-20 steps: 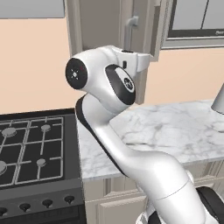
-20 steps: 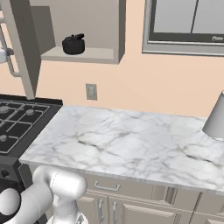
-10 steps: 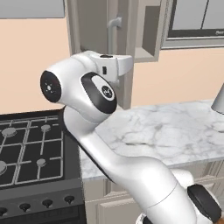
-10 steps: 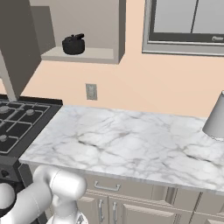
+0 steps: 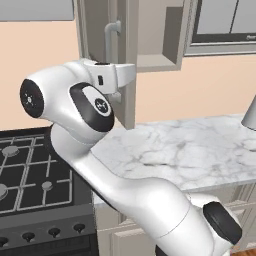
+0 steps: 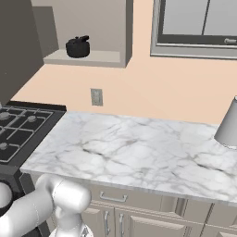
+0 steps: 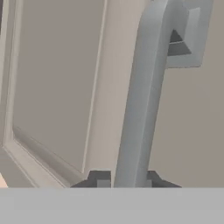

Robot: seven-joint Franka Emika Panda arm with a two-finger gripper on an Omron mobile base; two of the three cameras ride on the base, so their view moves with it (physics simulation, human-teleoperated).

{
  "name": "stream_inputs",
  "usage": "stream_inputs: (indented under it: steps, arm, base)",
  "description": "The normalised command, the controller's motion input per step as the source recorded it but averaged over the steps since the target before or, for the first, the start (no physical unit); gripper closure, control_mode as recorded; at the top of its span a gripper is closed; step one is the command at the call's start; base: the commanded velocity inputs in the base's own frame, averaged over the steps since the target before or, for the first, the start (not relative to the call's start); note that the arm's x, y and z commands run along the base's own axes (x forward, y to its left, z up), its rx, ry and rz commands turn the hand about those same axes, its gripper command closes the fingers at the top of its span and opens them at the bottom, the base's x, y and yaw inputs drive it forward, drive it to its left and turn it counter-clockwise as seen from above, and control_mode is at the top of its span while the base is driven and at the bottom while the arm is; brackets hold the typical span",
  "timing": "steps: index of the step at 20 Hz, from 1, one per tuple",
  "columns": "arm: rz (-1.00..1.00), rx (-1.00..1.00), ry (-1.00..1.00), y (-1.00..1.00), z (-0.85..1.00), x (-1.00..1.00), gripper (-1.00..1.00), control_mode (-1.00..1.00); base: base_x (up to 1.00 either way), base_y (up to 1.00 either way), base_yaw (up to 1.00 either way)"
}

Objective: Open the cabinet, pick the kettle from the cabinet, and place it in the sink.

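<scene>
I see the gripper (image 7: 124, 180) clamped on the cabinet (image 5: 131, 60) bar handle (image 7: 140, 96); door partly open. Risk: pulling off-arc slips the grip.

kettle (image 6: 77, 47) too small for detail, handle (image 7: 140, 100) cut off at top, fingertips (image 7: 99, 179) mostly hidden

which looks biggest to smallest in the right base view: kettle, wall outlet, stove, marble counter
1. marble counter, by far the widest.
2. stove, though cut off at the frame's left edge.
3. kettle.
4. wall outlet, close to the kettle; the kettle sits farther forward, so this order is unsure.
</scene>
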Motion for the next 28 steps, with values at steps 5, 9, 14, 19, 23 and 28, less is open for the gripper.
stream_inputs:
  steps: [5,9,14,19,23,28]
  arm:
    - [-0.07,0.00,0.03,0.16,-0.18,0.02,1.00,-1.00]
    - [-0.14,-0.01,0.05,0.05,-0.32,-0.04,-1.00,-1.00]
    - [-0.16,0.00,0.06,-0.02,-0.39,-0.12,-1.00,-1.00]
    - [-0.13,0.00,0.00,-0.01,-0.35,-0.23,-1.00,-1.00]
    - [-0.07,0.05,0.00,0.19,-0.17,-0.23,-1.00,-1.00]
    - [0.00,0.11,-0.02,0.24,-0.12,-0.26,-1.00,-1.00]
  base:
    - [0.00,0.00,0.00]
    - [0.00,0.00,0.00]
    - [0.00,0.00,0.00]
    - [0.00,0.00,0.00]
    - [0.00,0.00,0.00]
    - [0.00,0.00,0.00]
